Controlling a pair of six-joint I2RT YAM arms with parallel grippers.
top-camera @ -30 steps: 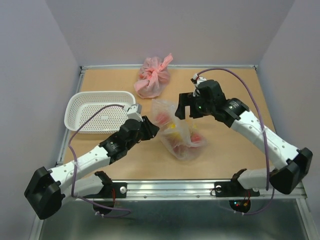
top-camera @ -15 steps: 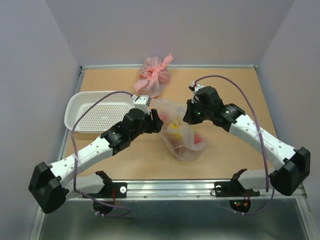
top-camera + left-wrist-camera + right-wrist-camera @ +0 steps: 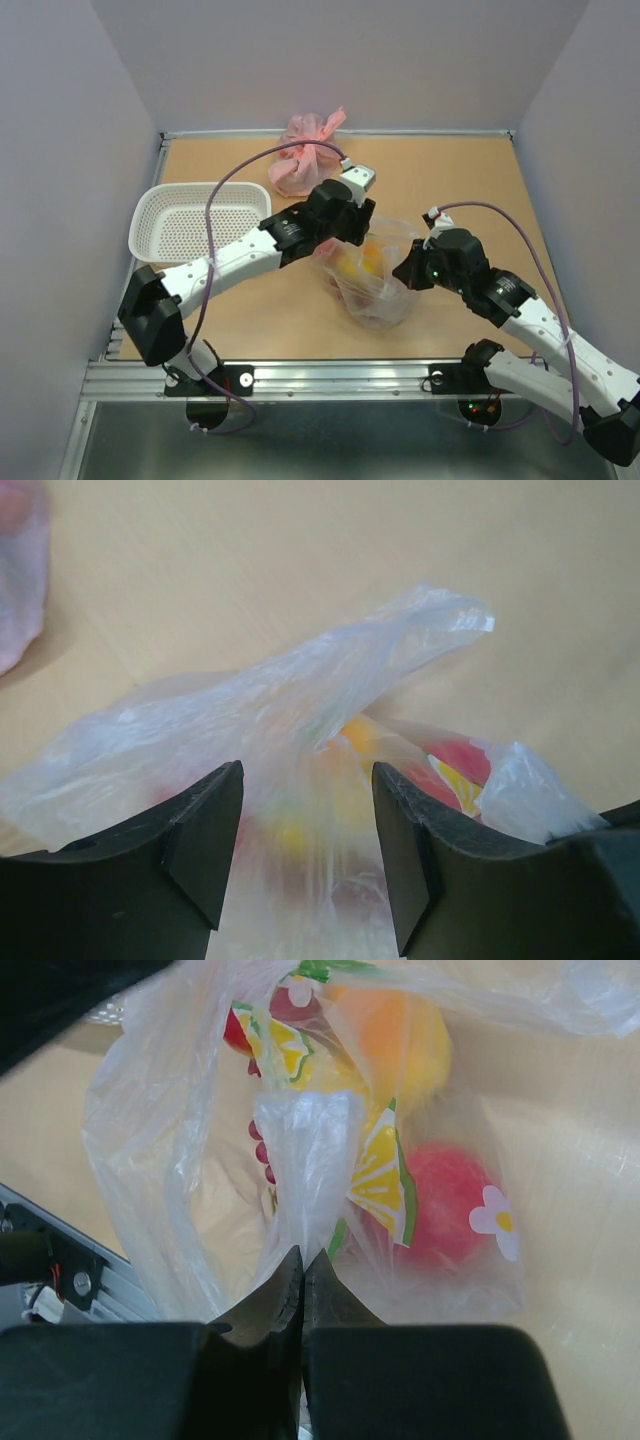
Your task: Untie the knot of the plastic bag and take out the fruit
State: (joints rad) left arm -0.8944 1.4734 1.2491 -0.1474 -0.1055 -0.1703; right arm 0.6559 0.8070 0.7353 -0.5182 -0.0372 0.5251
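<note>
The clear plastic bag lies mid-table with the fruit inside. In the right wrist view a red round fruit, an orange one and a small grape bunch show through the film. My right gripper is shut on a bunched fold of the bag's plastic at the bag's right side. My left gripper hangs open just over the bag's far end, its fingers on either side of the film. A loose ear sticks up. I cannot pick the knot out among the folds.
A tied pink bag lies at the back, just behind the left arm. A white perforated basket stands at the left. The left arm stretches across in front of the basket. A metal rail runs along the table's near edge.
The left arm swung right from beside the basket to over the bag's far end. The right gripper moved to the near right of the bag and shut on its plastic.
</note>
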